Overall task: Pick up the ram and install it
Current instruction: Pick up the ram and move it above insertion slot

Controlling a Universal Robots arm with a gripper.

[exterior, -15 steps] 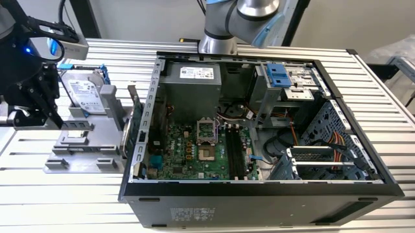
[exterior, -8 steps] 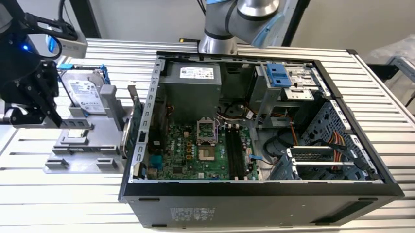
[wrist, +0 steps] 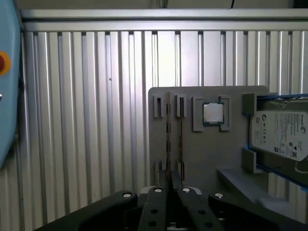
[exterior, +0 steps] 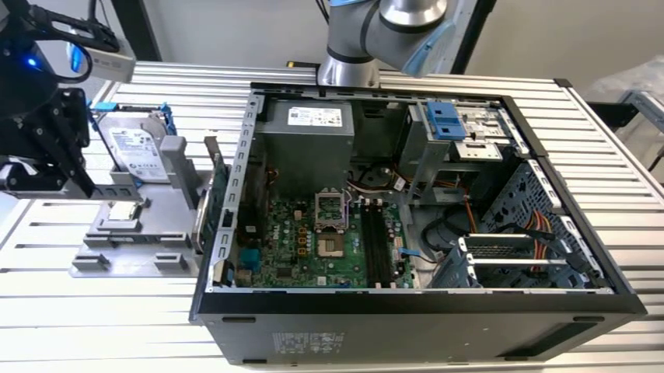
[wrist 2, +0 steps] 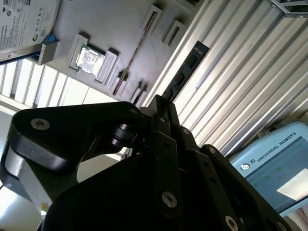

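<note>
Pincer (exterior: 62, 180) fingers are drawn in to the barest gap and clamp the ram (exterior: 117, 191) by its thin flat faces. The stick lies level under the fingertips, its pale labelled stretch pointing toward three o'clock in the exterior view. In the second wrist view the ram (wrist 2: 185, 72) juts out past the fingertips as a dark strip. In the first wrist view it is seen edge-on as a thin line (wrist: 168, 139) running out from the closed tips (wrist: 171, 188).

The pincer and ram hang above the grey tray (wrist: 207, 154), apart from it. In the exterior view they sit at nine o'clock from the computer case (exterior: 415, 299), well apart from it.

The tray rests on the ribbed metal table (exterior: 93, 326). It carries a silver hard drive (exterior: 135, 148) with blue brackets at its twelve o'clock end. A small square chip (wrist: 213, 113) sits in a seat near the tray's middle. A second stick (wrist: 180, 134) stands on edge in the slot just beside the chip.

The case lies open. Inside, the power supply (exterior: 306, 132) is toward ten o'clock and a blue drive bracket (exterior: 446, 120) toward one o'clock. The green motherboard (exterior: 301, 241) lies across the floor, with long black memory slots (exterior: 379, 241) near its centre.
</note>
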